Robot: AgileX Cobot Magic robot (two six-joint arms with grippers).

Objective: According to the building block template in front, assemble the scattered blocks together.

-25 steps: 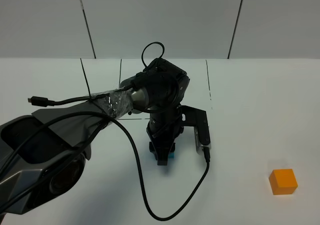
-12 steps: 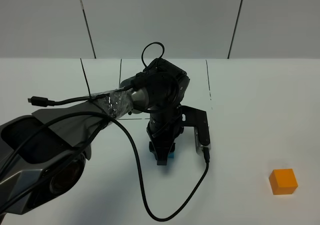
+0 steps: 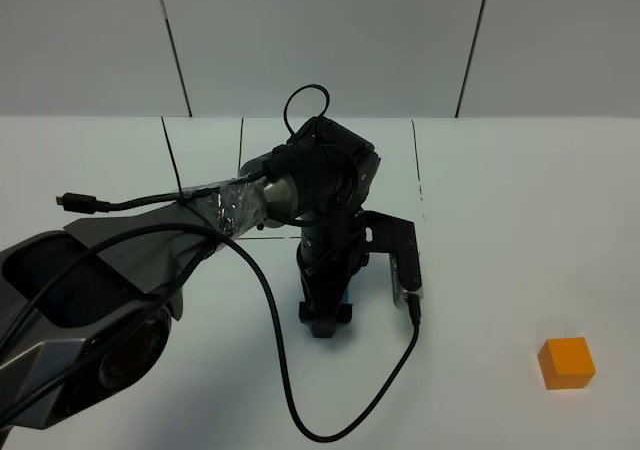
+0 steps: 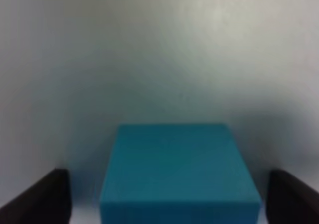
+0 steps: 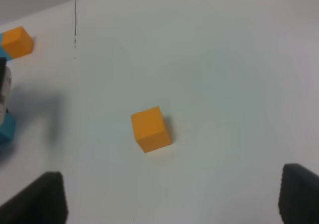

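Shut earlier, the left gripper (image 3: 326,319) now stands open around the blue cube (image 4: 179,171), with the orange cube (image 3: 566,362) well apart, lower right.

Matte, smooth sky-blue cube (image 4: 179,174), plain-faced. Equally matte orange cube (image 3: 566,362). Smooth white tabletop (image 3: 520,220) with a dull, low sheen. Glossy dark plastic shell on the left arm (image 3: 90,300), wrapped partway in crinkled silver tape (image 3: 228,208). Rubbery, smooth-skinned black cable (image 3: 282,350).
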